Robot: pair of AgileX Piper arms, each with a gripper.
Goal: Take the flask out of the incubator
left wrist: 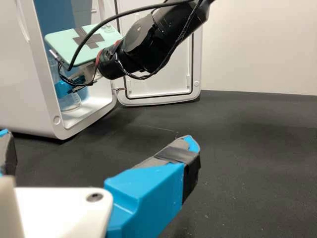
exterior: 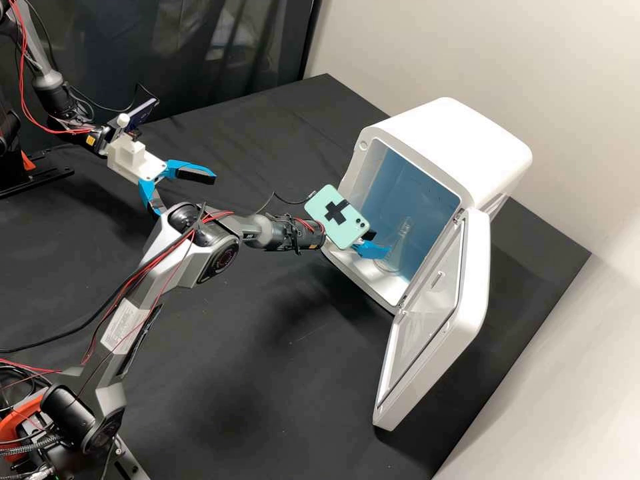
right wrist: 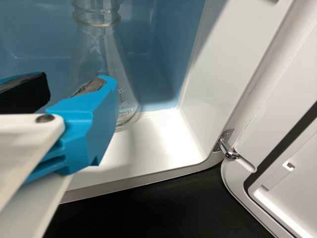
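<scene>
1. Two arms are over the desk [exterior: 280, 360]. Farthest left, the left hand [exterior: 183, 193] hangs above it with its fingers spread wide and nothing in them. It is well apart from the incubator [exterior: 453, 153], so it is not the nearer arm.
2. Toward the middle, the right hand [exterior: 373, 250] is at the incubator's open mouth, low over the chamber floor. Its fingers are apart with nothing held between them.
3. The flask [exterior: 399, 243] stands upright on the white floor inside, long axis vertical and neck up. It is just beyond the right fingertips and deeper in the chamber. Judged from this, the grasp depends on going a little further in, so the fingers come either side of the glass.
4. At the right, the door [exterior: 440, 313] hangs open from its hinge and leaves the mouth free.
5. Hard to make out:
   - The phone [exterior: 337, 217] on the right wrist hides much of that hand in the high view.
   - In the right wrist view, one blue finger covers part of the flask's body and the neck's top is cut off.
   - The clear glass fades into the blue wall, so I cannot tell whether a finger touches it.
</scene>
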